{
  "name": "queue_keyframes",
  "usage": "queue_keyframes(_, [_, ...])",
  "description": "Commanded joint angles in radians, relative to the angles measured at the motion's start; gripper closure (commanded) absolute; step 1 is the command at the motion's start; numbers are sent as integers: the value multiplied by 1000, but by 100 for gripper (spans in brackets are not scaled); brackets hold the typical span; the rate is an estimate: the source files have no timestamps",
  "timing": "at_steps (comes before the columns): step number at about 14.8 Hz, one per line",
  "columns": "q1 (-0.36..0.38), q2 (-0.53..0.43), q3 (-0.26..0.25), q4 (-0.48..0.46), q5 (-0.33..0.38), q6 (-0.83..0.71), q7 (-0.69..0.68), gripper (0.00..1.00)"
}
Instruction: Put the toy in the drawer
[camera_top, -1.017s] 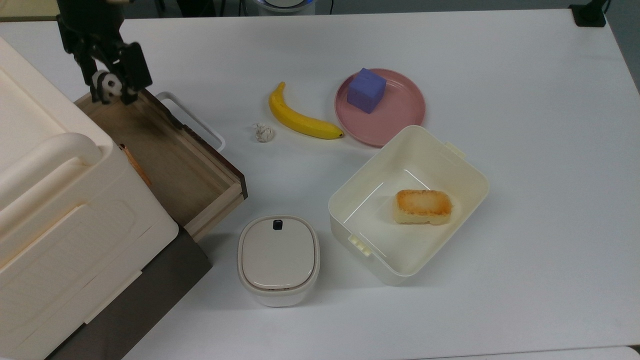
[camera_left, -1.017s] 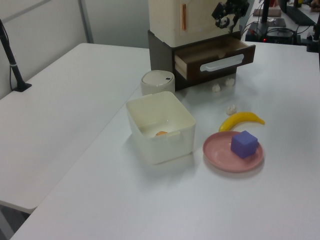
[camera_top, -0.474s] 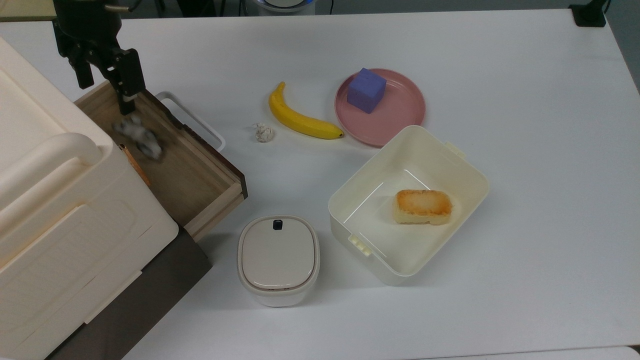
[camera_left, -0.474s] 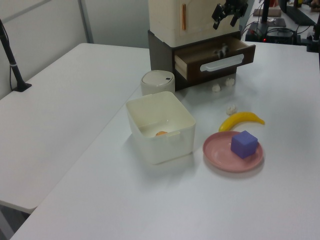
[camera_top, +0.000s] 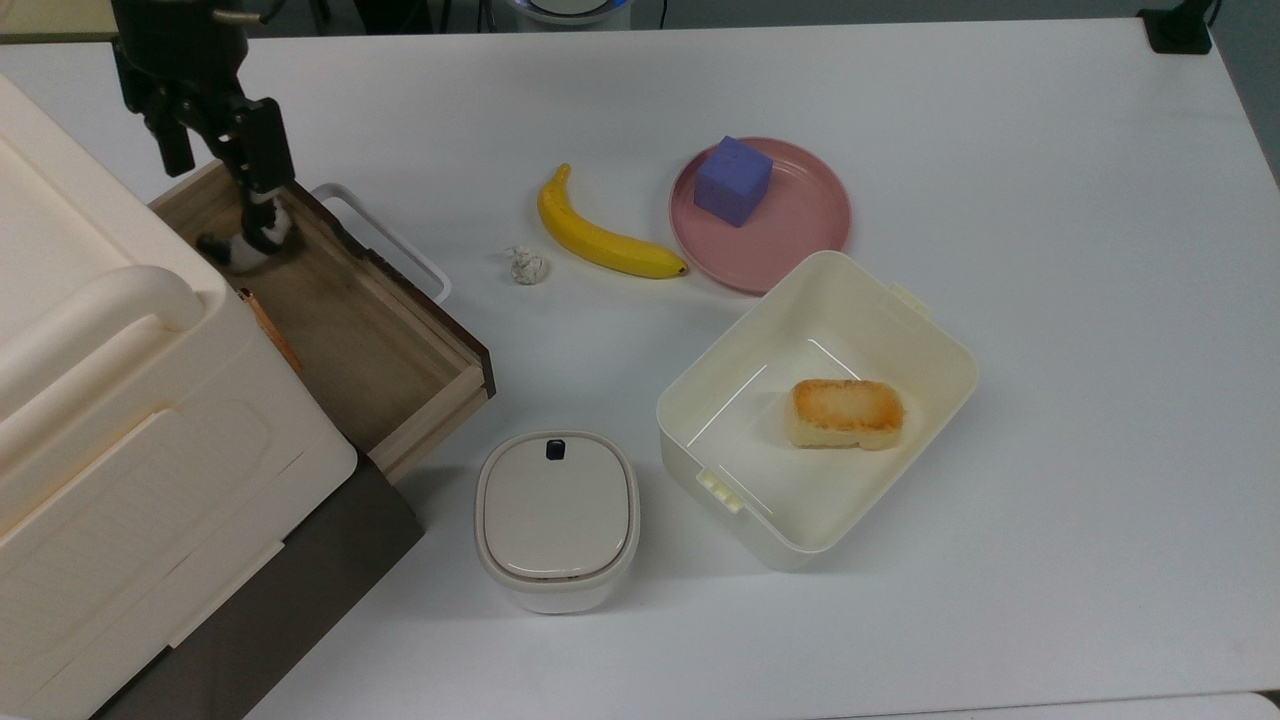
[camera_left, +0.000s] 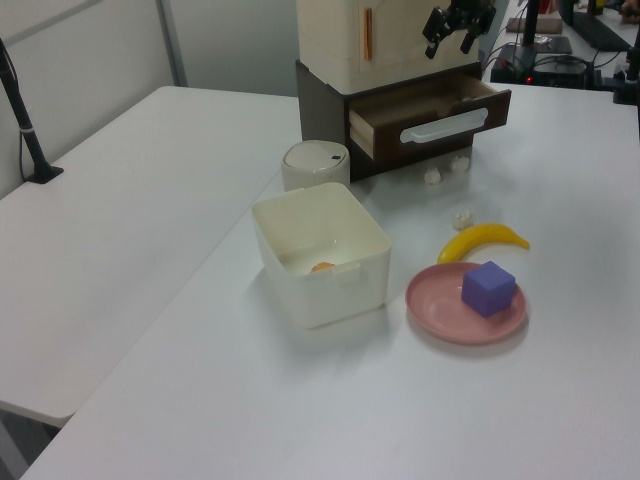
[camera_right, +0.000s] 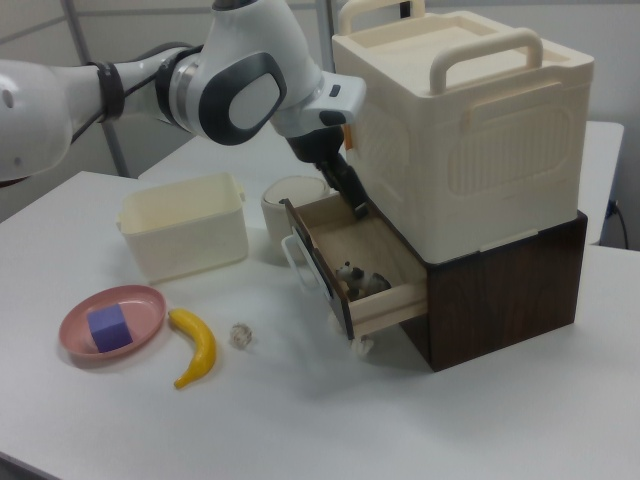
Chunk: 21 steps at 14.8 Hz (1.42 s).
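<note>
One small black-and-white toy (camera_top: 247, 243) is seen lying on the bare wooden floor of the open drawer (camera_top: 400, 345), at its far end just below the end effector (camera_top: 213, 145), whose dark fingers are spread apart and hold nothing, above the white table (camera_top: 1000, 150).
</note>
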Motion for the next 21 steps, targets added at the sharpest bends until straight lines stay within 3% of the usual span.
queue_keyframes(1, [49, -56, 3, 6, -20, -174, 24, 0])
queue_keyframes(5, [135, -136, 5, 34, -20, -449, 18, 0])
queue_keyframes(10, [224, -204, 9, 34, -20, -561, -23, 0])
queue_keyframes(13, [245, -219, 8, 32, -23, -569, -100, 0])
queue_keyframes(16, [245, -214, 6, 26, -14, -495, -272, 0])
queue_keyframes(21, [247, -208, 11, 14, -11, -489, -314, 0])
